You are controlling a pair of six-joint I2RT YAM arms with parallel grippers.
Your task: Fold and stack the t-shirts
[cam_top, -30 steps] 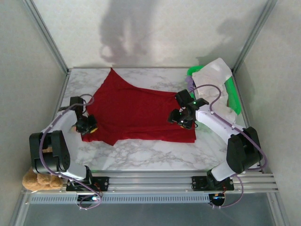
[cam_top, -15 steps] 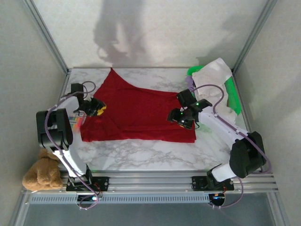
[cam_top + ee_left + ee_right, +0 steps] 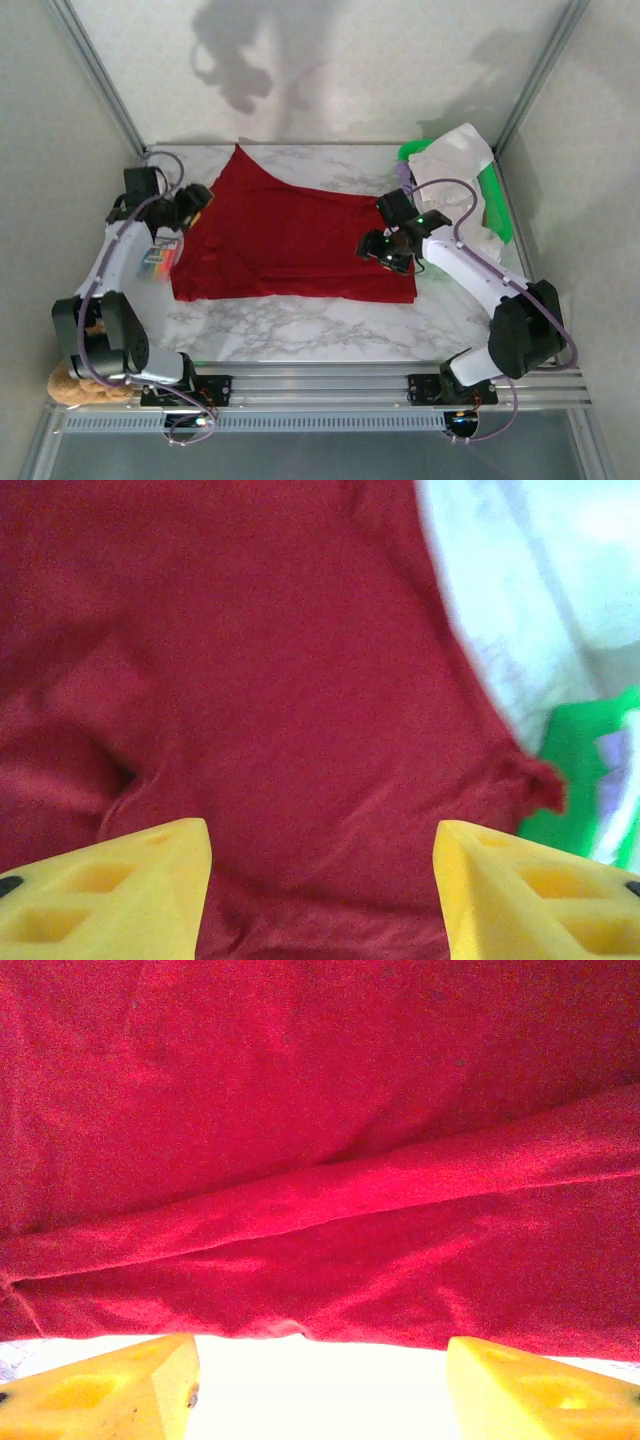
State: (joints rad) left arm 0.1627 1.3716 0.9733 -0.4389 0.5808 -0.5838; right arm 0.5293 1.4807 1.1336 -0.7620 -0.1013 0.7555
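A deep red t-shirt (image 3: pixel 290 235) lies spread on the marble table (image 3: pixel 300 325), its near part folded into a band. In the left wrist view the red t-shirt (image 3: pixel 250 680) lies under the camera, and in the right wrist view the red t-shirt (image 3: pixel 320 1160) shows a fold ridge and its edge. My left gripper (image 3: pixel 196 203) hovers open over the shirt's left side, nothing between its yellow fingers (image 3: pixel 110 890). My right gripper (image 3: pixel 378 250) stands open at the shirt's right edge, its yellow fingers (image 3: pixel 530 1390) empty. A white t-shirt (image 3: pixel 455 170) is heaped in the green basket.
The green plastic basket (image 3: pixel 492 200) sits at the back right corner. A tan teddy bear (image 3: pixel 75 380) lies off the table's front left. A small colourful card (image 3: pixel 158 262) lies beside the shirt's left edge. Metal frame posts bound the back corners.
My left gripper let go of the shirt's left part, which now lies flat, and moved back toward the far left. The right gripper barely shifted.
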